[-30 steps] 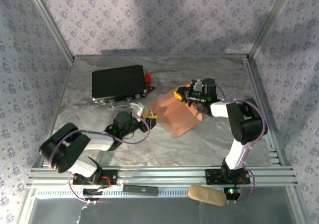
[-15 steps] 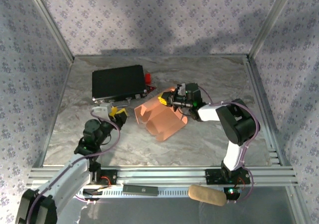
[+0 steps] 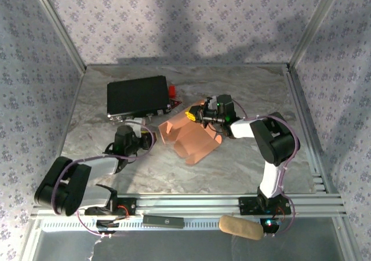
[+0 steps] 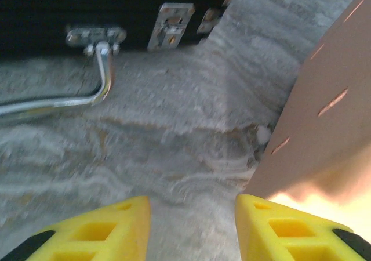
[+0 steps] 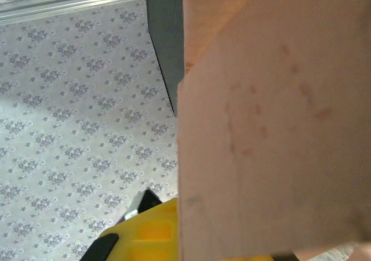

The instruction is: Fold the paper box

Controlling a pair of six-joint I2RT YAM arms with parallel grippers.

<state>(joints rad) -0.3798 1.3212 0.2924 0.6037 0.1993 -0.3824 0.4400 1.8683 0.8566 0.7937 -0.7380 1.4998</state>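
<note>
The salmon-orange paper box (image 3: 188, 138) is partly folded, with panels standing up, in the middle of the table. My right gripper (image 3: 195, 115) is shut on its upper far edge. In the right wrist view the box's panel (image 5: 272, 127) covers the right side and one yellow finger (image 5: 148, 235) presses against it; the other finger is hidden behind the card. My left gripper (image 3: 145, 134) sits low just left of the box, open. Bare table shows between its yellow fingertips (image 4: 193, 214), and the box's edge (image 4: 324, 122) is at the right.
A black case (image 3: 138, 97) lies at the back left, its latches and metal handle (image 4: 87, 93) facing the left gripper. A small red object (image 3: 172, 91) sits by the case's right end. A tan oblong pad (image 3: 240, 227) lies on the front rail.
The right gripper has carried the box to the left. The left gripper drew back from the box's left edge, swung left, and now sits low facing the case.
</note>
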